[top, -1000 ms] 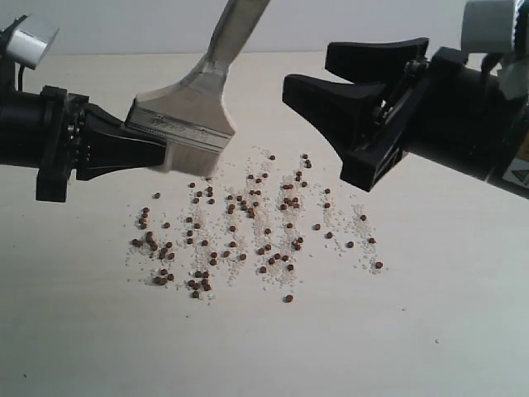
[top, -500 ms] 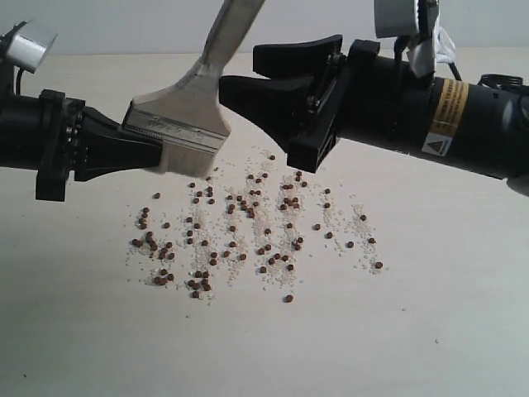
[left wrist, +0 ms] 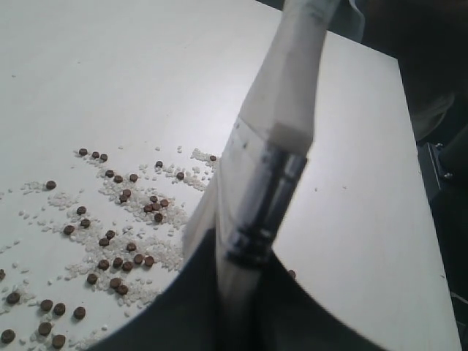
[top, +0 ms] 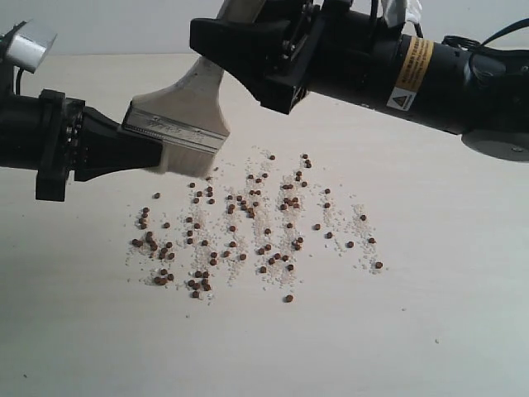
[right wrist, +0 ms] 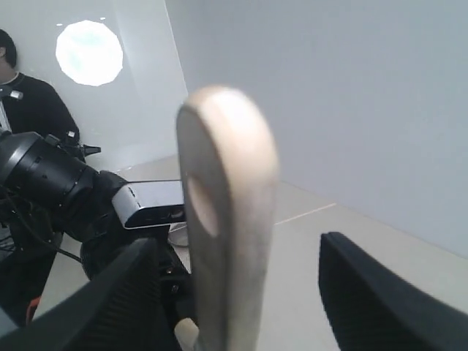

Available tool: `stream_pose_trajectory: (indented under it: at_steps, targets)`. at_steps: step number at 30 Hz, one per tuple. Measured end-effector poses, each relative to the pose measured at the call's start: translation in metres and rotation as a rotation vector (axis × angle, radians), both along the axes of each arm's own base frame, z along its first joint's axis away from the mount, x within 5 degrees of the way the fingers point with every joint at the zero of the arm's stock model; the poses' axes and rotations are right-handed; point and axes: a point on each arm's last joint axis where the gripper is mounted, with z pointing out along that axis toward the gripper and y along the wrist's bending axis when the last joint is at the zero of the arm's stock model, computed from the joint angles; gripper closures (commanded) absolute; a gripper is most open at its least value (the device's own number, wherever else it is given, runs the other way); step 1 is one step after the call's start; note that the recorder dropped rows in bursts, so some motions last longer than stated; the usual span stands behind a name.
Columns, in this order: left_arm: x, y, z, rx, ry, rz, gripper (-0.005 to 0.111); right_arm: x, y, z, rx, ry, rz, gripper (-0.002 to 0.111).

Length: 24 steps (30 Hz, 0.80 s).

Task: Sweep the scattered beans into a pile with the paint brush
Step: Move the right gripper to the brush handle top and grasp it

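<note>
The paint brush (top: 180, 118) hangs tilted above the table, bristles down and cream handle rising to the top edge. My left gripper (top: 159, 154) comes in from the left and is shut on the brush at its bristles, just under the silver band (left wrist: 265, 208). My right gripper (top: 233, 23) is open and straddles the handle near its end hole (right wrist: 201, 208), with a clear gap to one finger (right wrist: 380, 300). The beans (top: 248, 223) lie scattered on the table below the brush, mixed with whitish crumbs, and show again beside the bristles (left wrist: 117, 227).
The pale table (top: 430, 331) stretches bare in front and to the right of the beans. Its far edge (left wrist: 409, 131) shows in the left wrist view. A person in black (right wrist: 33, 110) and other equipment stand behind the table.
My right gripper has travelled left and upward, from beside the beans to the brush handle, which now stands between its open fingers. The left gripper, brush and beans have not moved.
</note>
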Motion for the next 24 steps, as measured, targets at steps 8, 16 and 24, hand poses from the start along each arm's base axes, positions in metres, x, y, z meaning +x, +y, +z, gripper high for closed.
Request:
stream_pose_trajectory:
  at_steps: [8, 16, 24]
  targets:
    - [0.0, 0.0, 0.0, 0.0, -0.002, -0.001, 0.107, 0.0024, 0.0026, 0.0041, 0.04, 0.004, 0.027, 0.064]
    - [0.0003, -0.0001, 0.0002, -0.003, -0.002, 0.003, 0.107, 0.0026, 0.0024, 0.0049, 0.05, 0.003, 0.025, 0.089]
    - [0.0008, -0.0001, 0.0007, -0.008, -0.001, 0.009, 0.107, 0.0063, 0.0003, 0.0082, 0.094, 0.013, -0.018, 0.07]
